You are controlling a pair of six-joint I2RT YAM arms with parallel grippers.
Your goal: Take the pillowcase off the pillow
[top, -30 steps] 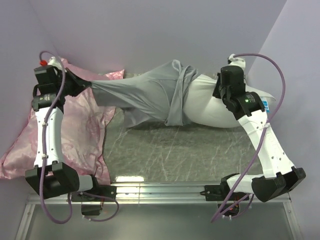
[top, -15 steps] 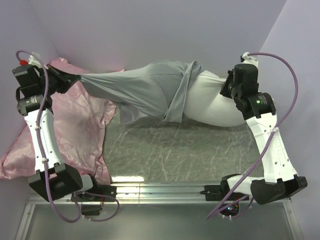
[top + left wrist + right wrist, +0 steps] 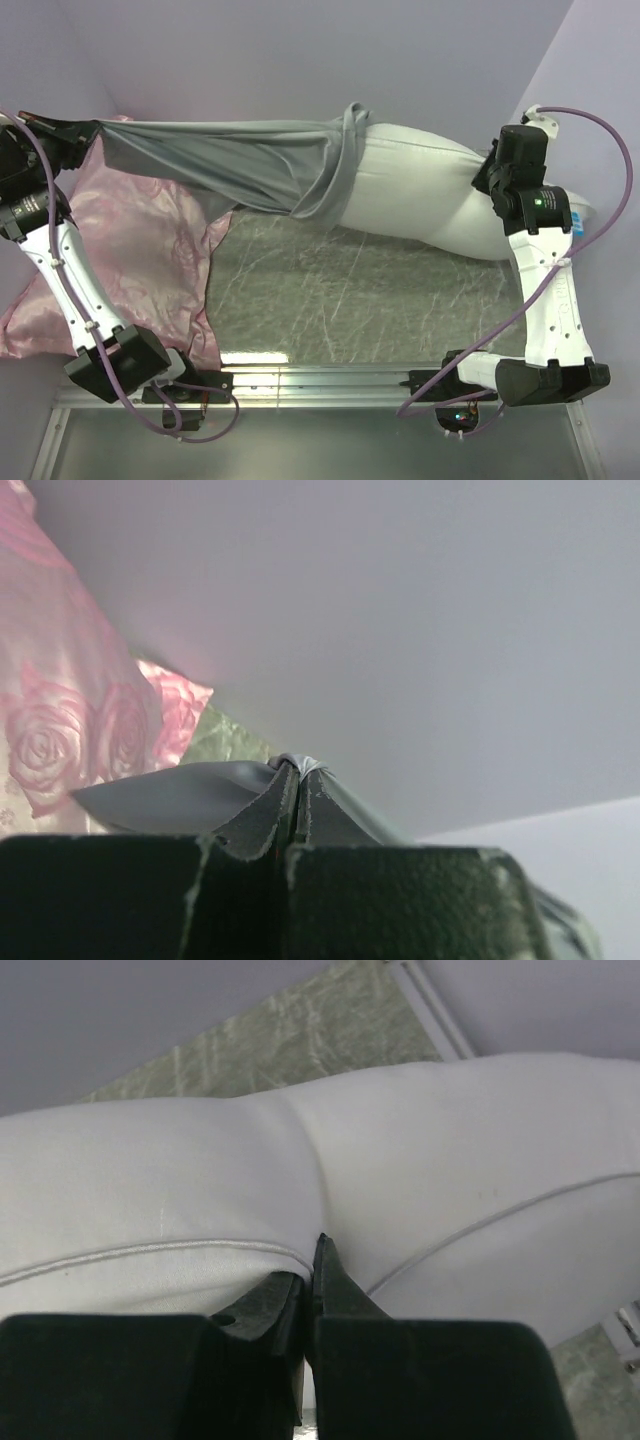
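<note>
Left fingers (image 3: pixel 263 822): you have them clenched on a pinch of the pillowcase (image 3: pixel 230 160), up at the far left corner. In the left wrist view, grey fabric is bunched between the tips.
Right fingers (image 3: pixel 338 1290): clamped tight on a long edge of the pillow (image 3: pixel 410 190), nipping white fabric beside a piped seam.
Pillowcase: drawn taut between your left fingers and the pillow. Most of it is a long, flattened grey sleeve with nothing inside. Its open end is gathered in a thick ring round the pillow's left end only.
Pillow: hangs lengthwise over the far side of the table (image 3: pixel 330 290), close to the back wall. Nearly all of its white body is bare, and only the left tip sits inside the pillowcase mouth. It is held up clear of the table.
Pink rose-patterned pillow (image 3: pixel 130 250): spread over the left side of the table, beneath the stretched pillowcase and the left arm.
Table: marbled grey-green top shows between the two arms.
</note>
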